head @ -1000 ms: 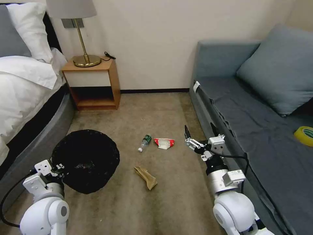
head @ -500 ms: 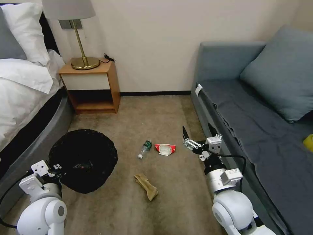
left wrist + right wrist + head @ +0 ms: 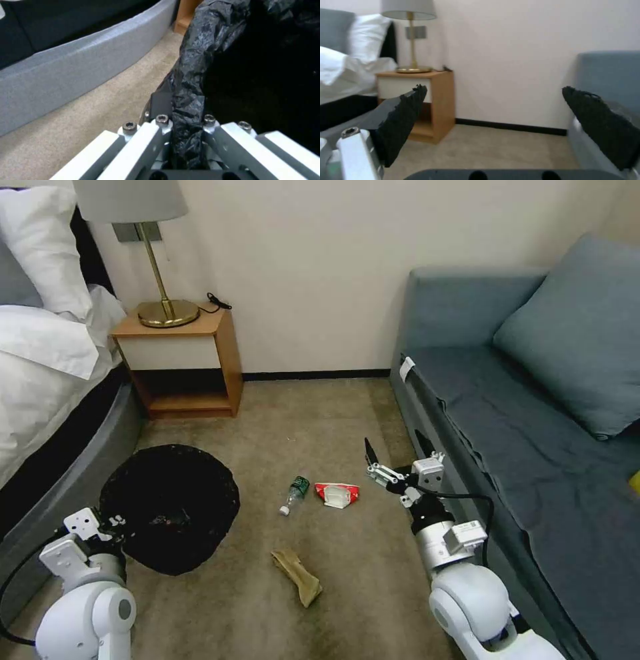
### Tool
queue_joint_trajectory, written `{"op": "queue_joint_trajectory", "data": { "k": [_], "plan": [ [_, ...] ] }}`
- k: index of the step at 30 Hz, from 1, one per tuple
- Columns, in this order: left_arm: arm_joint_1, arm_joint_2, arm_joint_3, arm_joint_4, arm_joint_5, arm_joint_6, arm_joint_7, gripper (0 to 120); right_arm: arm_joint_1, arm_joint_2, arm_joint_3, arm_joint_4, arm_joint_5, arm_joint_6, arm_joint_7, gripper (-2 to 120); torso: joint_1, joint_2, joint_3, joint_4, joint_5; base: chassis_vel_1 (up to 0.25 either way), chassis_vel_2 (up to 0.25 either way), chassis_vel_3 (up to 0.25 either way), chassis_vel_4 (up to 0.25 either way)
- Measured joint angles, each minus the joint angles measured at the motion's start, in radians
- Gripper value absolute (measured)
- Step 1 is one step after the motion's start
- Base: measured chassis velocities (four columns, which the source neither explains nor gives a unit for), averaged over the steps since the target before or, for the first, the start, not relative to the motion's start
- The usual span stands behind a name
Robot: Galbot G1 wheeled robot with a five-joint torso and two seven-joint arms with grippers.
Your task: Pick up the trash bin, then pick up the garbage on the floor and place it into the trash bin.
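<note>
Three litter pieces lie on the carpet ahead of you: bottle (image 3: 293,495), red packet (image 3: 337,494) just beside it toward the sofa, and tan wrapper (image 3: 297,577) nearer the robot, apart from both. Your left pincer (image 3: 115,527) is clamped on the bin (image 3: 170,507) at its near rim; in the left wrist view the black liner (image 3: 190,105) is pinched between the pincer's jaws, with the bed base (image 3: 66,67) off to the side. The bin sits low left in the head view, between the bed (image 3: 47,380) and the litter, mouth facing up at the camera, a few scraps visible inside. Your right pincer (image 3: 393,463) is wide open, holding nothing, raised beside the sofa (image 3: 520,447) front edge and just right of the packet. In the right wrist view its two black fingers (image 3: 403,117) stand well apart and point toward the nightstand (image 3: 430,100) and wall. Lamp (image 3: 150,247) stands on the nightstand. A cushion (image 3: 573,327) rests on the sofa.
</note>
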Motion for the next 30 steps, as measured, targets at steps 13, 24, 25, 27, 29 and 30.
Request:
{"op": "queue_joint_trajectory", "data": {
  "k": [13,24,25,27,29,30],
  "plan": [
    [0.02,0.003,-0.019,-0.011,-0.007,0.001,0.004,2,0.287,-0.148,-0.23,-0.048,0.368,-0.23,0.025,100,0.0,0.0,0.0,0.0002,0.0,0.0,0.0,0.0,0.0],
    [0.031,0.0,-0.024,-0.029,-0.001,0.001,0.005,2,0.386,-0.16,-0.275,-0.076,0.596,-0.408,-0.025,100,0.0,0.0,0.0,0.0001,0.0,0.0,0.0,0.0,0.0],
    [0.033,-0.001,-0.024,-0.032,-0.001,0.001,0.005,2,0.397,-0.161,-0.279,-0.082,0.621,-0.433,-0.031,100,0.0,0.0,0.0,0.0,0.0,0.0,0.0,0.0,0.0],
    [0.036,-0.004,-0.026,-0.035,0.0,0.0,0.005,2,0.431,-0.161,-0.292,-0.1,0.667,-0.492,-0.044,100,0.0,0.0,0.0,0.0001,0.0,0.0,0.0,0.0,0.0],
    [0.038,-0.005,-0.027,-0.037,0.001,0.0,0.005,2,0.453,-0.16,-0.3,-0.11,0.689,-0.526,-0.047,100,0.0,0.0,0.0,0.0,0.0,0.0,0.0,0.0,0.0],
    [0.039,-0.007,-0.028,-0.039,0.001,-0.001,0.005,2,0.479,-0.159,-0.313,-0.122,0.713,-0.567,-0.05,100,0.0,0.0,0.0,0.0001,0.0,0.0,0.0,0.0,0.0]
  ]
}}
